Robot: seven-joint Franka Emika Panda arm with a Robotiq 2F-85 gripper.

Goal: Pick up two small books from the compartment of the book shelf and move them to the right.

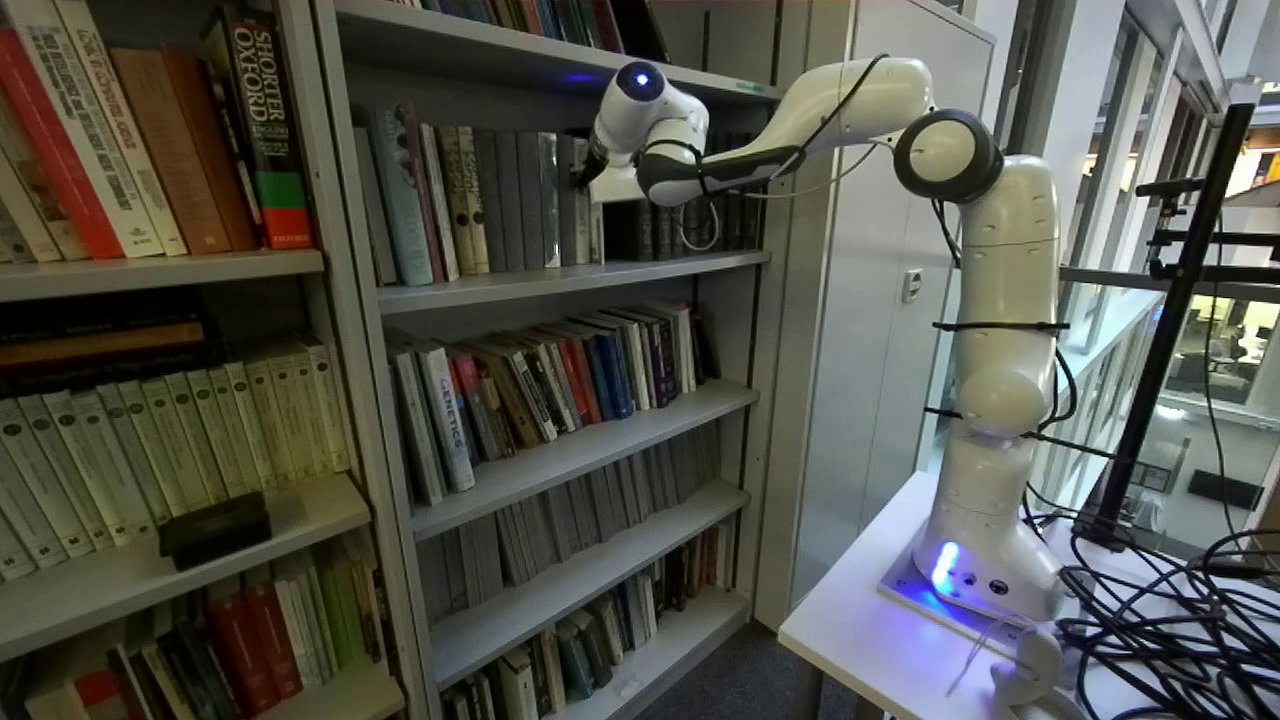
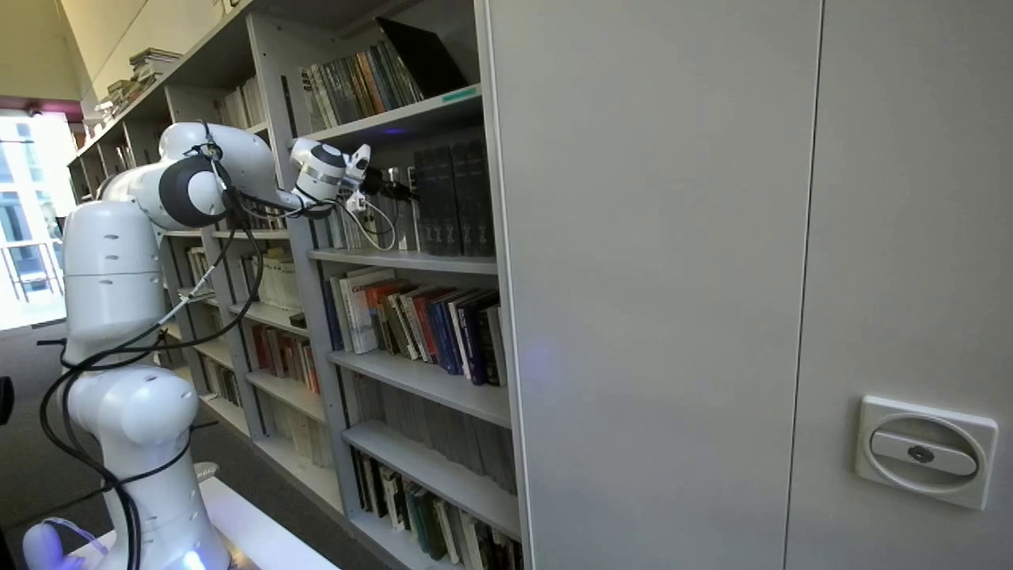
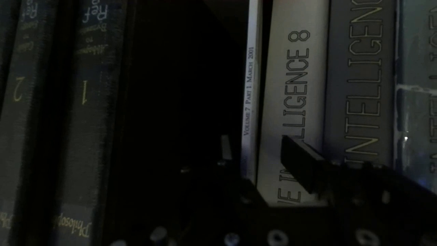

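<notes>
Two small books, as far as can be judged, show in the wrist view, which stands upside down so that its left is the scene's right: a thin white book (image 3: pixel 251 85) marked Volume 7 Part 1 and, just left of it in the scene, a thicker pale book (image 3: pixel 293 85) lettered Intelligence 8. The thin one is probably light, paper-covered and apt to bend or slip; the thicker one should be stiffer and heavier, and take the squeeze better. The gripper (image 3: pixel 255 141) has its jaws parted with nothing visibly clamped: one finger (image 3: pixel 226 147) shows between the black volumes (image 3: pixel 87 143) and the thin book, the other finger (image 3: pixel 298 164) overlaps the thicker spine. A sound hold would press the pair's outer faces near mid-height, but the dark grey volume (image 3: pixel 360 85) on the left looks packed close and leaves that second finger little room. In an exterior view the compartment (image 1: pixel 575 279) of the tall book shelf (image 1: pixel 640 435) holds the row; more grey spines (image 1: pixel 520 200) crowd the left, and the arm (image 1: pixel 870 110) leaves the fingertips hard to make out. In an exterior view the gripper reaches in just beside the black volumes, which limit the shift to the right; a shelf board (image 2: pixel 396 114) lies overhead, a cabinet door (image 2: pixel 649 285) stands to the right, and a white cable (image 2: pixel 384 248) loops below the arm, where it could snag.
</notes>
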